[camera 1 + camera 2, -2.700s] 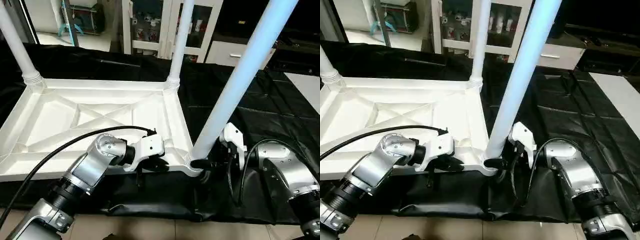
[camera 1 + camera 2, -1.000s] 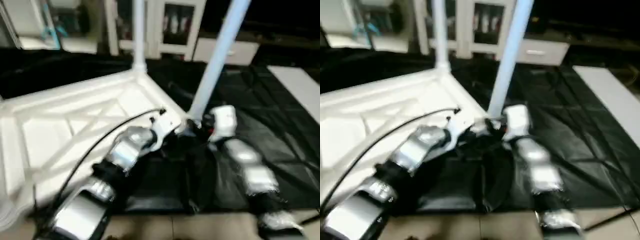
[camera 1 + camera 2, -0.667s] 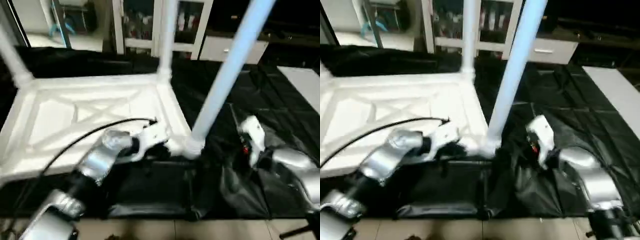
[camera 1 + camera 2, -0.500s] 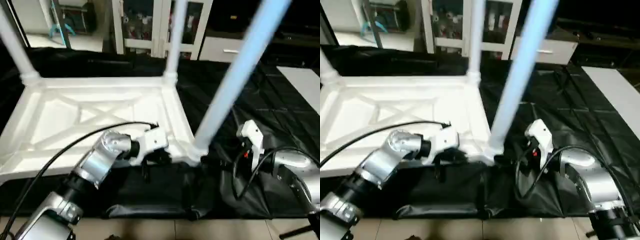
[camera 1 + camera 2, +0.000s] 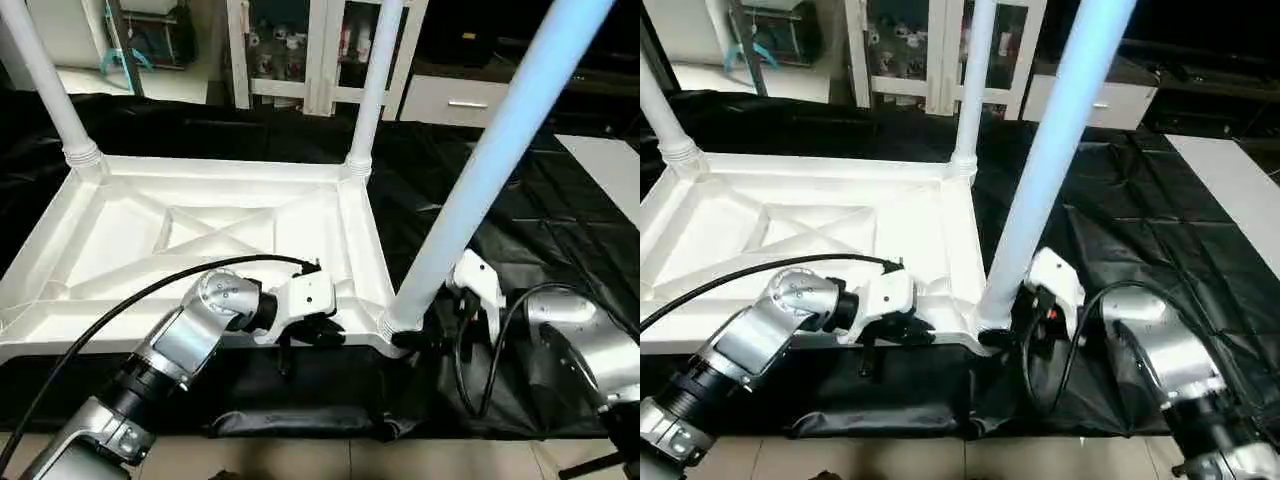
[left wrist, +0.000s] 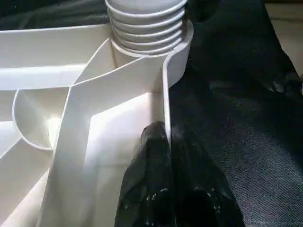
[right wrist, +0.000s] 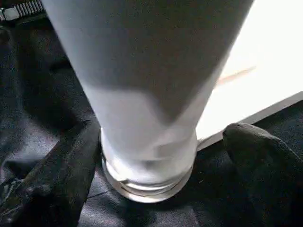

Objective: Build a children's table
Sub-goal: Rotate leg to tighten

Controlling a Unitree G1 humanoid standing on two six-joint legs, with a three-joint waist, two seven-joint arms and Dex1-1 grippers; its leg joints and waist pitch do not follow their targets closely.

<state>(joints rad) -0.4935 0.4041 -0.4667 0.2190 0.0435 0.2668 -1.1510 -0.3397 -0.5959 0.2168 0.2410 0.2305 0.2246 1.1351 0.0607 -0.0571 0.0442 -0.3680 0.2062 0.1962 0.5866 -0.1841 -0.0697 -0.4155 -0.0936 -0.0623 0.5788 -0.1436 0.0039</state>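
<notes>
Left gripper (image 6: pixel 165 142) was clamped shut on the near rim of the tabletop (image 5: pixel 210 235), one black finger on each side of the thin wall. Right gripper (image 7: pixel 161 151) stood wide open, its fingers (image 7: pixel 57 170) flanking the base of the near-right leg (image 5: pixel 480 170) without gripping it.

The tabletop lay upside down on a crinkled black sheet (image 5: pixel 560 230) spread over the floor; white glass-fronted cabinets (image 5: pixel 320 50) stood behind. Three legs rose from its corner sockets — far-left leg (image 5: pixel 45 85), far-right leg (image 5: pixel 372 90) and the near-right one.

Compared with 2.7 s earlier, the right gripper had released the leg it then pinched; the left grip was unchanged.

The tabletop was glossy white plastic with X-shaped ribs; the legs were smooth tapered tubes with ridged threaded collars (image 6: pixel 144 23).
</notes>
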